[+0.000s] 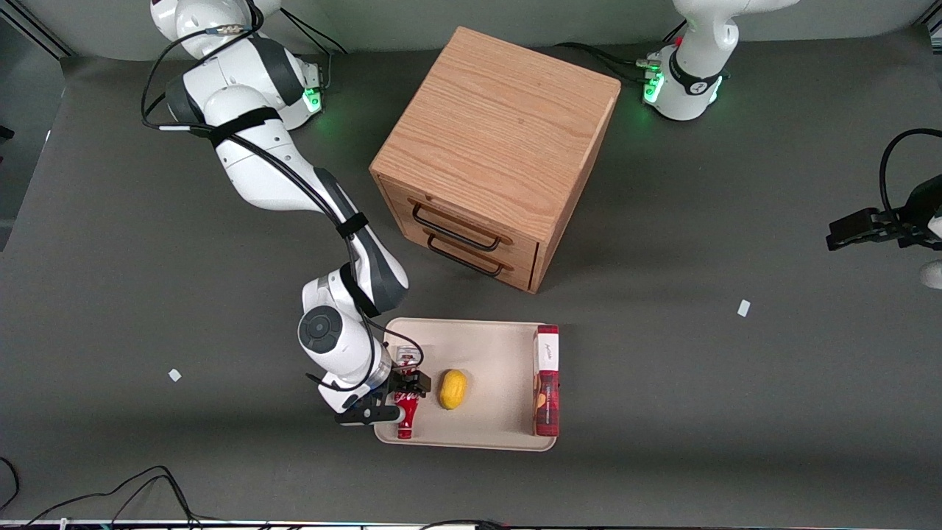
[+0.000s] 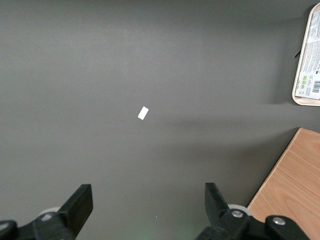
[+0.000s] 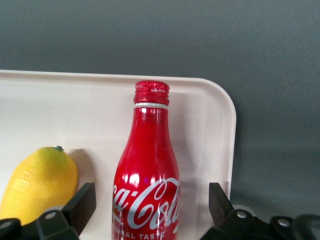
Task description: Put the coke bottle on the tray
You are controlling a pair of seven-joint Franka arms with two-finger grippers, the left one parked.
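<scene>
The red coke bottle (image 1: 406,414) (image 3: 150,170) lies flat in the cream tray (image 1: 493,353) (image 3: 210,130), along the tray's rim at the working arm's end, with its red cap pointing toward the front camera. My gripper (image 1: 402,394) (image 3: 150,202) hangs over the bottle's body and is open. Each black finger (image 3: 80,205) stands clear of the bottle, with tray showing in the gaps on both sides.
A yellow lemon (image 1: 453,389) (image 3: 40,180) lies in the tray beside the bottle. A long red box (image 1: 546,383) rests along the tray's rim toward the parked arm. The wooden drawer cabinet (image 1: 493,147) stands farther from the front camera than the tray.
</scene>
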